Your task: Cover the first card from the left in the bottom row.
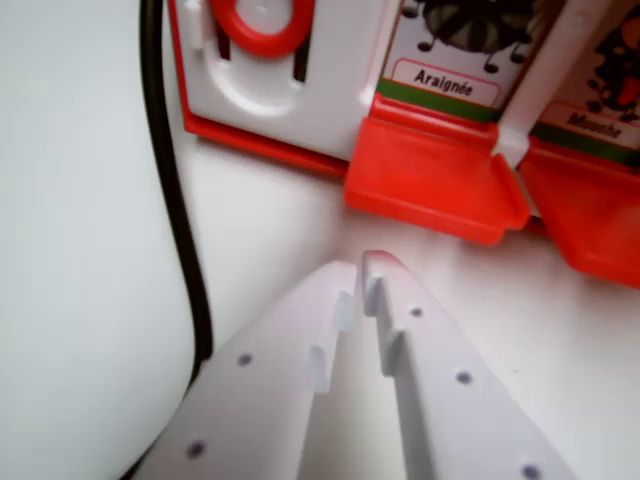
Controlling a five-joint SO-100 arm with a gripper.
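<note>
Red flap below Araignée card, just beyond pincer.

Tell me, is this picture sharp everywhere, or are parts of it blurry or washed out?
In the wrist view, the gripper close to the lens looks soft and slightly blurred; the Araignée card label is readable but fuzzy, the card at the wrist view's right is blurrier; the white surface is bright, nearly washed out, with only soft shadows.

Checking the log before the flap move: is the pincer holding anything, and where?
Nothing is held. The pincer is nearly closed on air, just short of the red flap.
</note>
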